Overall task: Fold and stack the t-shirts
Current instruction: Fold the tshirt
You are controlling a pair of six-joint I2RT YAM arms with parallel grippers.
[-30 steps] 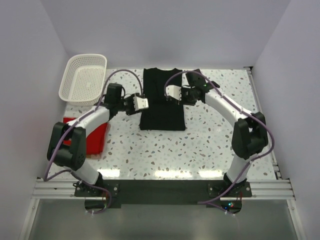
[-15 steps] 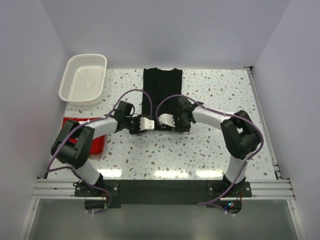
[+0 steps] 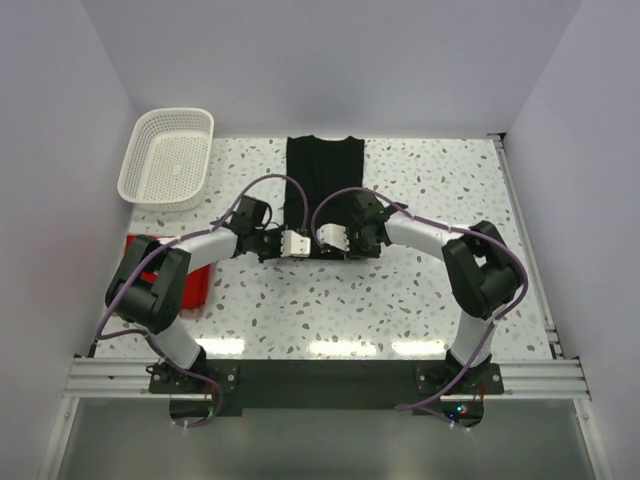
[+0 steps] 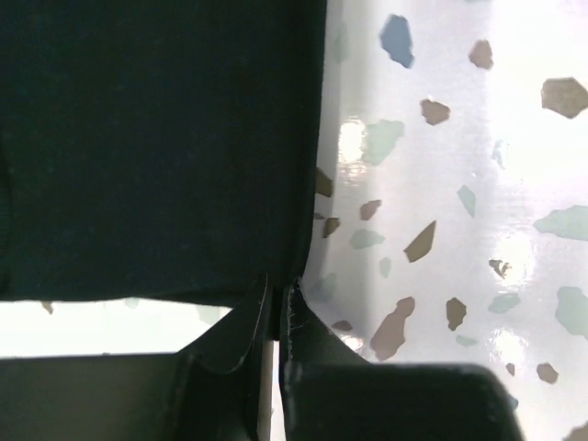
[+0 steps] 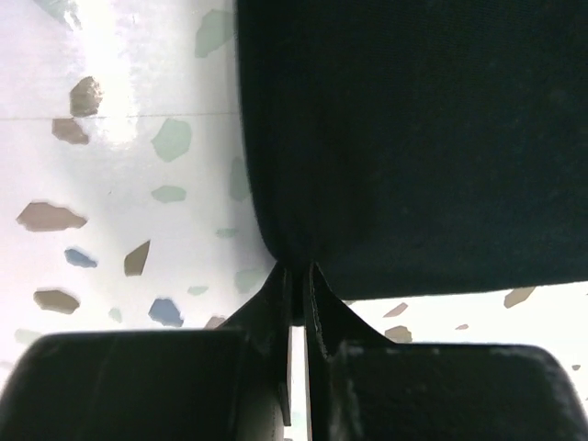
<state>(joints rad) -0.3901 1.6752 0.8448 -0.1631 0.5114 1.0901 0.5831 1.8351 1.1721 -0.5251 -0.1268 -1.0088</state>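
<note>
White-walled booth, speckled terrazzo counter [image 3: 420, 290], arms bolted at the near edge. Black t-shirt [image 3: 323, 175] lies flat mid-counter, long axis running straight away from the arms, collar end at the far edge and hem nearest. Red t-shirt [image 3: 200, 283] sits at the left edge, partly under the left arm, well apart from the black one. White lattice basket [image 3: 168, 160] is in the far-left corner.

Left hand [image 3: 297, 245] is pinched closed on the hem's left corner, right hand [image 3: 330, 240] pinched closed on its right corner. The wrist views show cloth nipped between the fingertips. The rest of the shirt lies beyond both hands, so the fold likely goes hem-to-collar, away from the bases, with each arm on its own side.
</note>
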